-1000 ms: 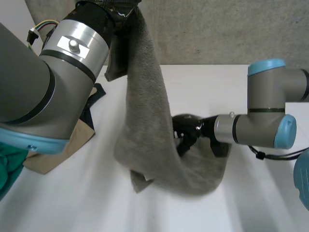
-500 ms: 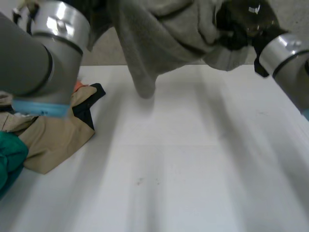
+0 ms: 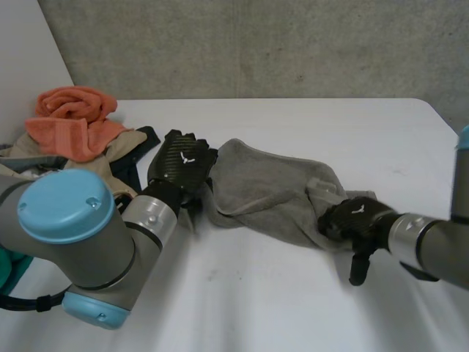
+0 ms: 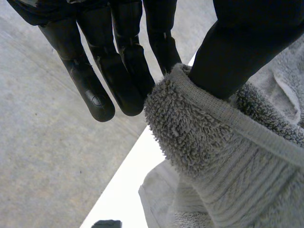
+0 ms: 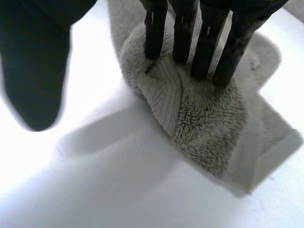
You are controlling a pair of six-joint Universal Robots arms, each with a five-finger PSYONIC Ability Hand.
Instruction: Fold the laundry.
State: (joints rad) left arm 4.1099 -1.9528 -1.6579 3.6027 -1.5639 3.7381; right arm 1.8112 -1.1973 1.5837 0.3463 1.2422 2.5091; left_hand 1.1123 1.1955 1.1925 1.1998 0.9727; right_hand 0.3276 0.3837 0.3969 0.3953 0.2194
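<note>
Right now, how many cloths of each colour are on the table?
grey towel: 1
orange towel: 1
tan cloth: 1
dark cloth: 1
teal cloth: 1
greyish cloth: 1
Total: at least 6

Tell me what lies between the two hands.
The towel spans that stretch, lying on the table, as the head view shows. The left hand pinches one end and the right hand presses the other.

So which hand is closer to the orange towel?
Left. The left hand holds the grey towel's end nearest the orange towel; the right hand presses on the grey towel's far end, much farther away.
</note>
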